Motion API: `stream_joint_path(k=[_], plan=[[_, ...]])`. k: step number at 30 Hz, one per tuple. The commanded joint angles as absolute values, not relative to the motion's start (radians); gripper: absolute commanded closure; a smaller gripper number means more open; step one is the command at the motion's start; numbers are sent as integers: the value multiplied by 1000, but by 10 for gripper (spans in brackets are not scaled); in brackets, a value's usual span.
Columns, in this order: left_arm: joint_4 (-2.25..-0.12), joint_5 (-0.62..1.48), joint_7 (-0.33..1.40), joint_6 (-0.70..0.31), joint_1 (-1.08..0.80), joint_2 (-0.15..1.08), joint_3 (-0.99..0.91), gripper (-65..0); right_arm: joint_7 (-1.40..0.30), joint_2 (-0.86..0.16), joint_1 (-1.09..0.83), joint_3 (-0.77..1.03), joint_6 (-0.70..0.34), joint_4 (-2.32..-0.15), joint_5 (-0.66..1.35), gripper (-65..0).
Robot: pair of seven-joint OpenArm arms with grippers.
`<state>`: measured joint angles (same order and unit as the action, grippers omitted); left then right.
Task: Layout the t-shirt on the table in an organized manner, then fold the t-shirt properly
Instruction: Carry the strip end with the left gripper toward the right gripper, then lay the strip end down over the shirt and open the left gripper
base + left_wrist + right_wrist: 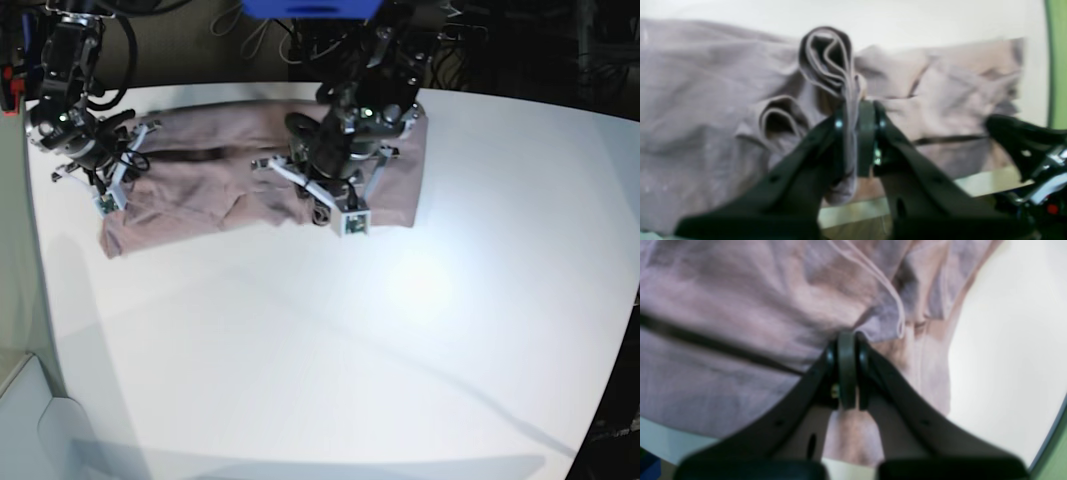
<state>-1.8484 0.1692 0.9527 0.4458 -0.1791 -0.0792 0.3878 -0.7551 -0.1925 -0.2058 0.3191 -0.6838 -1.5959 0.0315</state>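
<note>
The dusty pink t-shirt (220, 185) lies in a wrinkled band along the far side of the white table (300, 350). In the left wrist view my left gripper (857, 110) is shut on a bunched, looped fold of the t-shirt (706, 100), which stands up above the fingertips. In the base view that gripper (322, 205) sits over the shirt's middle. My right gripper (846, 340) is shut on the t-shirt (740, 306) near its hem, with cloth hanging below the fingers. It shows in the base view at the shirt's left end (120, 180).
The right arm (1023, 150) shows dark at the right of the left wrist view. A green strip (1058, 50) borders the table there. The table's left edge (35, 240) runs close to the right arm. Cables and a blue object (310, 8) lie behind the table.
</note>
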Motion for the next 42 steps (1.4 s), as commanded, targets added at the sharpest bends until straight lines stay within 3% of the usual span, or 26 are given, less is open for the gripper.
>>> stream_joint_path(k=[1,19,27,33,35,39,42], plan=[[-1860,177,938,460,-159,-91,390,-2,-835,-191,-222,314,-698,-1581,-8,0],[-1810,205,938,455,-125,-96,392,-4,-835,-188,-223,314,-698,-1584,-8,0],[-1810,292,949,314,-97,-85,386,-4,-835,-191,-223,314,-698,-1587,-8,0],[-1810,294,951,309,-97,-84,384,-9,-835,-191,-222,314,-698,-1587,-8,0],[-1810,297,952,309,-97,-70,383,-51,-835,-191,-222,314,-698,-1587,-8,0],[-1817,298,952,317,-108,-70,381,-226,-835,-193,-219,314,-698,-1587,-8,0],[-1819,298,951,309,-110,-70,381,-235,-835,-193,-217,312,-698,-1587,-8,0]])
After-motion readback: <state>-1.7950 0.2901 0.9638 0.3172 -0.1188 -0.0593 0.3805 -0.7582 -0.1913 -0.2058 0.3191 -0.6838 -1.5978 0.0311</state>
